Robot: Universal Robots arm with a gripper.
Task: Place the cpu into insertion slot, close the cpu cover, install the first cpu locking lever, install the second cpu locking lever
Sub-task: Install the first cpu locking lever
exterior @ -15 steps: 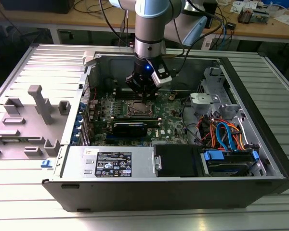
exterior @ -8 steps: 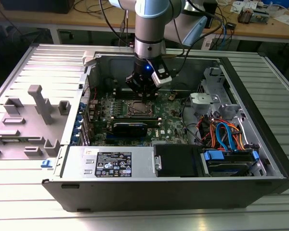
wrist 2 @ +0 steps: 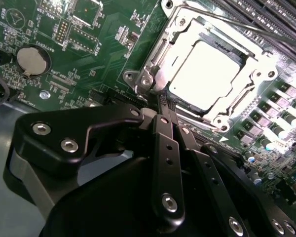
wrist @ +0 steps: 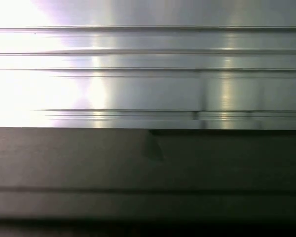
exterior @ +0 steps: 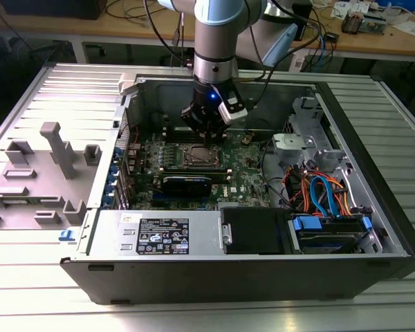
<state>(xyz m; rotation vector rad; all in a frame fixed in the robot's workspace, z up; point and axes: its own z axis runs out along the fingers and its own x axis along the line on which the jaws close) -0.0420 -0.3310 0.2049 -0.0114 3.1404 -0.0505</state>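
Observation:
The cpu [wrist 2: 207,74], a dull silver square, lies in the insertion slot [exterior: 197,156] on the green motherboard. Around it lies the shiny cpu cover [wrist 2: 155,64], flat, with the chip showing through its window. A thin locking lever [wrist 2: 237,25] runs along the socket's far side. My gripper [wrist 2: 163,101] hangs at the socket's near edge by one cover corner, its black fingers [wrist 2: 167,148] drawn together at the tips with nothing seen between them. In the exterior view the gripper [exterior: 206,133] stands just above the socket inside the open computer case.
The case [exterior: 263,277] lies open on a ribbed metal table [wrist: 138,74]. Memory slots [wrist 2: 266,15] and a round coin battery [wrist 2: 33,59] flank the socket. A black card [exterior: 187,183], coloured cables [exterior: 318,194] and a drive cage stand nearby. Grey fixtures [exterior: 55,149] sit at the exterior view's left.

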